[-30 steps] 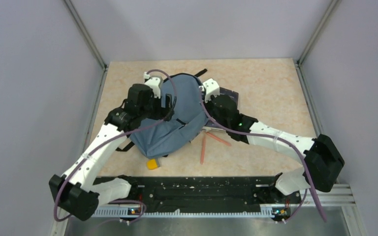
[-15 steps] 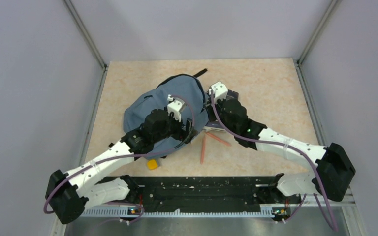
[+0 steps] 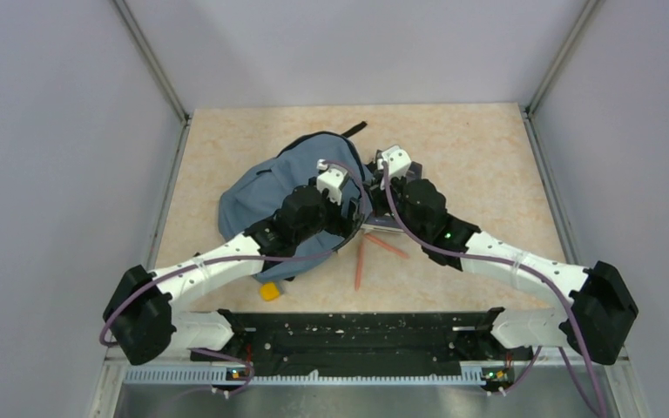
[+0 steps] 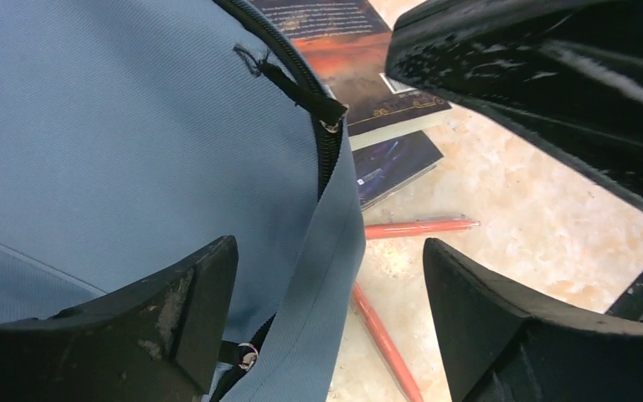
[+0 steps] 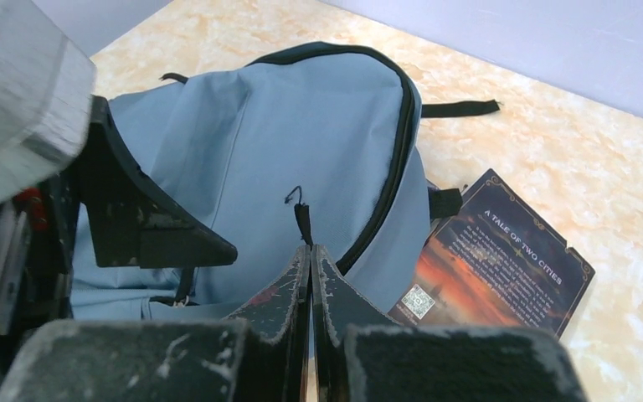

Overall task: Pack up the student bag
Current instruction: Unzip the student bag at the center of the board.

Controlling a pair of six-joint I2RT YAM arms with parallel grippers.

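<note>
The student bag [image 3: 257, 193] is a slate-blue backpack lying flat on the table, its black zipper running along the right edge [image 4: 328, 155]. My left gripper [image 4: 328, 247] is open and straddles that edge, one finger over the fabric and the other over the table; nothing is gripped. My right gripper [image 5: 311, 249] is shut, with its tips just above the zipper's black pull cord [image 5: 302, 219]. In the left wrist view the cord's frayed end [image 4: 255, 60] lies free, apart from the right gripper's finger [image 4: 544, 75].
A book, "A Tale of Two Cities" [image 5: 498, 272], lies right of the bag on a darker book [image 4: 395, 161]. Two red pens [image 4: 419, 227] [image 4: 385, 335] lie by the bag's near-right edge. A small yellow object [image 3: 269, 290] sits in front. A black strap [image 5: 460, 109] trails behind the bag.
The left arm swung from the bag's middle over to its right edge beside the pens. The bag settled flat and leftward. The right gripper rose slightly, staying shut.
</note>
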